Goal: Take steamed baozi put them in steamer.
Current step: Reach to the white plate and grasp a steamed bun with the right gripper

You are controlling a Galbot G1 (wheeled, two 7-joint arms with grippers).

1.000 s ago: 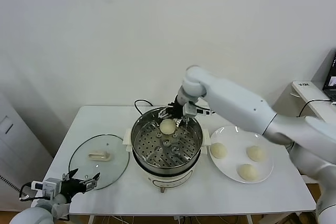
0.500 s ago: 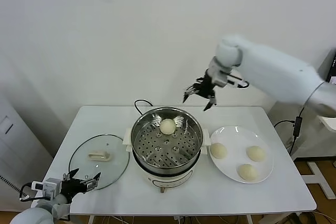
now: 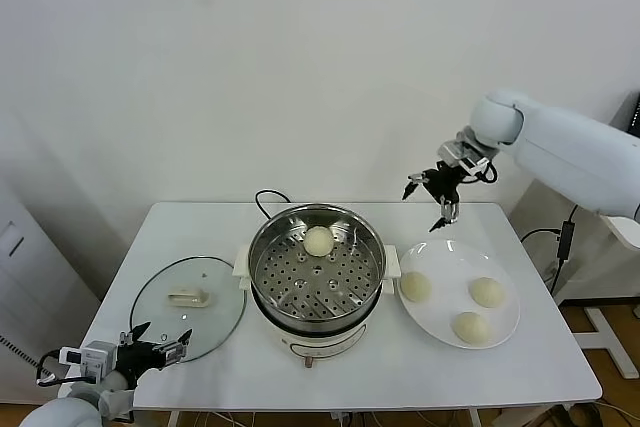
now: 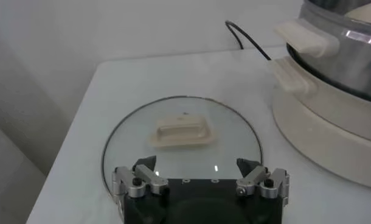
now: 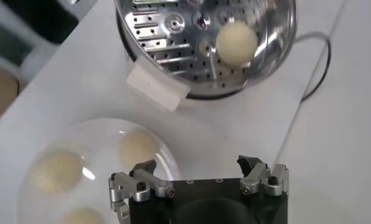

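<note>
Baozi (image 3: 318,240) in steamer (image 3: 317,277); right pincer (image 3: 432,198) empty above plate (image 3: 505,332).

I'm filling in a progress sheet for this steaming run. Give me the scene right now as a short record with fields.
baozi in steamer: one, on the perforated tray toward the far side
baozi on plate: three
steamer: uncovered, mid-table
plate: right of steamer
glass lid: flat on table, left of steamer
right hand: open, empty, in the air above the plate's far edge
left hand: open, empty, low at the lid's near edge
</note>
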